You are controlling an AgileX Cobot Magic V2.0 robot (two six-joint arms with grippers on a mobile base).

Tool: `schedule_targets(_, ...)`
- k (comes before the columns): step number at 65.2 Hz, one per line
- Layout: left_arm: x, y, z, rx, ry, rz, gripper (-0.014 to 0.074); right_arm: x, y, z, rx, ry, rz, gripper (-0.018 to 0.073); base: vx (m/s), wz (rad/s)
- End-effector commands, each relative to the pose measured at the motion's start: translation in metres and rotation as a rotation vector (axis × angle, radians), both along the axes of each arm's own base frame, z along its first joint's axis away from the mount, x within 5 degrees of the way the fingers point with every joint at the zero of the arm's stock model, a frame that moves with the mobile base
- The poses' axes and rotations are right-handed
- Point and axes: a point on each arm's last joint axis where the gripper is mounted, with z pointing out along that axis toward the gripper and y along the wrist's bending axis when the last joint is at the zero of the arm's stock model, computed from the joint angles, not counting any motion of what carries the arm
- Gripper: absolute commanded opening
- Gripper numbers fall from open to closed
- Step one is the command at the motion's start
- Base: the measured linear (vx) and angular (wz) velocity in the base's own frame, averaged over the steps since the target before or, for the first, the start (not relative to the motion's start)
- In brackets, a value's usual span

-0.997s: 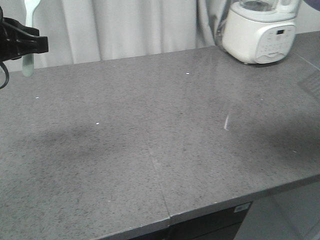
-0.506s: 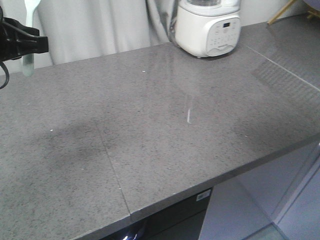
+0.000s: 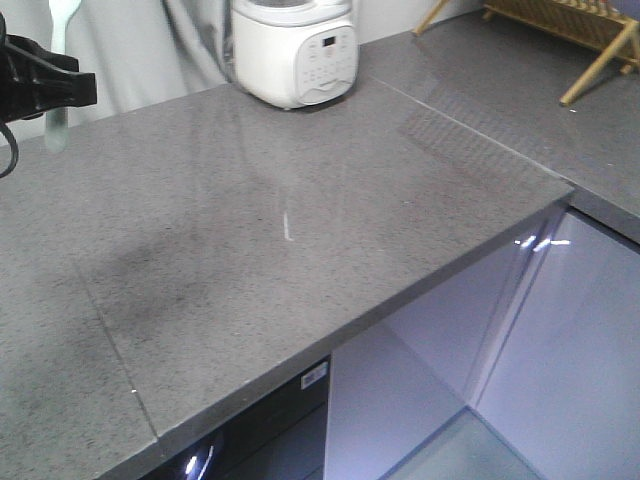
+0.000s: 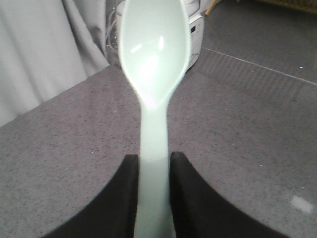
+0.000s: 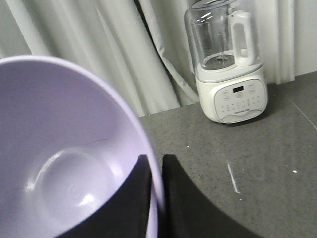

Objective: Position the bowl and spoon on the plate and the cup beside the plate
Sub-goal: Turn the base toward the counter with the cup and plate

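Over on the front camera, I've got the left hand (image 3: 72, 85) up at the top-left edge, clamped on the spoon (image 3: 57, 125), which stands upright, scoop on top, well above the grey counter (image 3: 300, 250). That counter carries a white blender (image 3: 294, 50) at the back and a wooden rack (image 3: 560, 35) off on the far run. No plate, no cup anywhere in this shot, and I can't see the right arm at all.

Switching to the left wrist camera: the pale mint spoon fills the middle, handle pinched between the two black fingers (image 4: 190, 198), which are closed down to the handle's width, scoop pointing away towards the blender. Firm-looking hold, counter below it.

Right wrist camera now: the right hand (image 5: 154, 166) is nipped shut on the rim of the lavender bowl (image 5: 64, 163), one finger inside, one outside. The bowl is tilted towards the lens and looks empty. Blender and curtain (image 5: 124, 54) beyond.

So by my reckoning, nothing is laid out yet. Both pieces are in hand and off the counter. What's left is all of it: find the plate, set the bowl on it, put the spoon on the plate too, then place the cup beside it.
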Motion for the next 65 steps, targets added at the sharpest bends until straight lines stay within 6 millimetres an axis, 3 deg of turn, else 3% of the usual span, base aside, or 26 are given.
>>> schedule_targets(1, -0.0075, 0.0000, 0.0226, -0.041, -0.116, -0.002, -0.0006, -0.0143, 0.0095, 0.0174, 0.020, -0.072, 0.045, -0.0005, -0.02, -0.34)
schedule_targets(65, -0.0075, 0.0000, 0.0226, -0.041, -0.116, -0.002, -0.0006, -0.0143, 0.0095, 0.0174, 0.020, -0.072, 0.045, -0.0005, -0.02, -0.28)
